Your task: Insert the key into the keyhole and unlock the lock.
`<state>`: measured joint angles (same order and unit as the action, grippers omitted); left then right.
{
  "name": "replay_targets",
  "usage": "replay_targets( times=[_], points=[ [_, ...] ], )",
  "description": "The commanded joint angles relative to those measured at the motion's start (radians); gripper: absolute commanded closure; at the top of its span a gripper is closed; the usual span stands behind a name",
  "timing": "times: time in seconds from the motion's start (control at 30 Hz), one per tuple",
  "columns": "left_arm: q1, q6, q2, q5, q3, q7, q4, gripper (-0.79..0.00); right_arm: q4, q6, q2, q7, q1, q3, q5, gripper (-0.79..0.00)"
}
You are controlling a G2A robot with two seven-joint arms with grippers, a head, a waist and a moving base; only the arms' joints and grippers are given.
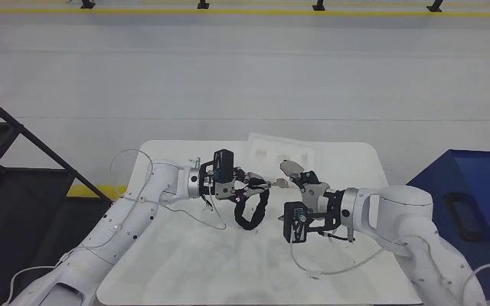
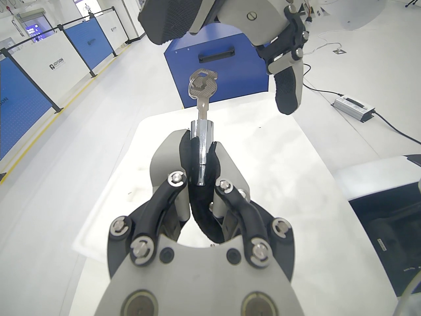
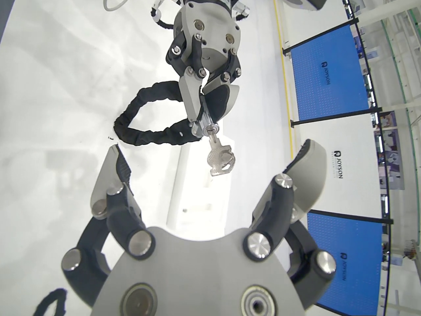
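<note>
Left jaws pinch lock (image 2: 203, 134), key (image 2: 201, 84) in; tray (image 1: 269, 145), maybe foam, beyond.

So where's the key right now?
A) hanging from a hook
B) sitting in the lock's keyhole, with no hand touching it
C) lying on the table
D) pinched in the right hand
B: the key sticks out of the chrome lock cylinder that the left hand grips, while the right hand is open and clear of it.
</note>
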<state>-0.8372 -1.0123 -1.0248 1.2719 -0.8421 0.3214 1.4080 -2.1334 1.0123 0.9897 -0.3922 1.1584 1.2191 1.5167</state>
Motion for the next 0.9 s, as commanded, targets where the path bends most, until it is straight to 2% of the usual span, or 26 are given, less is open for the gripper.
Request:
replay_targets(
  times=[0.0,0.07,0.27,0.57,0.7,0.87],
  points=[
    [0.001,0.0,0.006,-0.014,0.005,-0.009,0.004,0.0,0.005,0.0,-0.006,0.044,0.002,-0.002,0.049,-0.231],
    [0.002,0.0,0.012,-0.028,0.011,-0.017,0.006,0.0,0.006,0.0,-0.011,0.077,0.004,-0.003,0.099,-0.145],
    [0.01,0.0,0.024,-0.062,0.033,-0.039,0.012,0.0,0.005,-0.012,-0.02,0.133,0.017,-0.004,0.198,-0.114],
    [0.034,0.0,0.037,-0.108,0.078,-0.05,0.012,0.0,0.006,-0.051,-0.026,0.195,0.038,0.0,0.262,0.0],
    [0.045,0.0,0.042,-0.117,0.093,-0.049,0.01,0.0,0.028,-0.079,-0.025,0.22,0.051,0.011,0.21,0.0],
    [0.057,0.0,0.046,-0.118,0.111,-0.04,0.01,0.0,0.045,-0.117,-0.022,0.182,0.068,0.038,0.09,0.0]
  ],
)
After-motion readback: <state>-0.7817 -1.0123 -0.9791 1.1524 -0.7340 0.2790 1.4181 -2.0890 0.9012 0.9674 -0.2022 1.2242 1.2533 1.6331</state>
